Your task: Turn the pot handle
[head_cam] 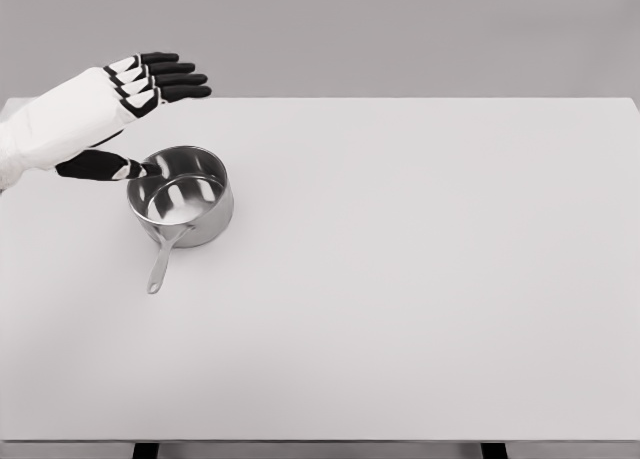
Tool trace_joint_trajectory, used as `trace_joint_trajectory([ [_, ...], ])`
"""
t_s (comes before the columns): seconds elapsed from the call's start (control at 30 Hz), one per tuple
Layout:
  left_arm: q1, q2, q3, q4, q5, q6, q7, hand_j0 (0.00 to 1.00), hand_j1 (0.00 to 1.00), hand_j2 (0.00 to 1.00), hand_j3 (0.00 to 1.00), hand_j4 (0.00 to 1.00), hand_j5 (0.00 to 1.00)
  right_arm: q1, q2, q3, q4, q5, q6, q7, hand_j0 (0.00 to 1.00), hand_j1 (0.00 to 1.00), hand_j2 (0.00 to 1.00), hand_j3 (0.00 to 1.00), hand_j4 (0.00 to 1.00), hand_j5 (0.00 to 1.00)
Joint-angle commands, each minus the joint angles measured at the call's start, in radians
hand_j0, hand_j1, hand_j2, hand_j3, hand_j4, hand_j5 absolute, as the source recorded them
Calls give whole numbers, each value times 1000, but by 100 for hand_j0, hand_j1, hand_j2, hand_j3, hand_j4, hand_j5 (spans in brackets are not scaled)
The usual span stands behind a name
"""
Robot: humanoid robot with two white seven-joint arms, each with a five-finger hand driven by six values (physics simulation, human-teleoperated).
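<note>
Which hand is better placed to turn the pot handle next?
Left. The left hand hangs open beside the pot, thumb near its rim, with the handle just below. No right arm shows in the head view.

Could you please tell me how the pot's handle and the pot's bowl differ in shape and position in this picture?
The handle is thin and straight, while the bowl is wide, round and open at the top. The handle lies low, stretching toward the near edge of the table and slightly left, while the bowl stands upright, farther back. The left hand has its thumb at the bowl's rim, just a short way from the handle. Both are shiny silver metal.
</note>
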Motion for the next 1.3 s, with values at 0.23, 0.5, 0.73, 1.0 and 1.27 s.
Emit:
trace_joint_trajectory([
  [0.23,6,-144,-67,-21,-71,0,-24,100,100,100,100,100,100,0,0,0,0,0,0,0,100,100,100,100,100,100],
  [0.5,46,-149,-122,-36,-120,0,-22,100,100,100,100,100,100,0,0,0,0,0,0,0,100,100,100,100,100,100],
  [0.73,75,-166,-122,-36,-163,0,-22,100,100,100,100,100,100,0,0,0,0,0,0,0,100,100,100,100,100,100],
  [1.0,77,-153,-121,-33,-174,0,-24,100,100,100,100,100,100,0,0,-1,-1,0,0,0,100,100,100,100,100,100],
  [1.27,109,-137,-119,-33,-200,0,-22,100,100,100,100,100,100,0,0,-1,-1,0,0,0,100,100,100,100,100,100],
])
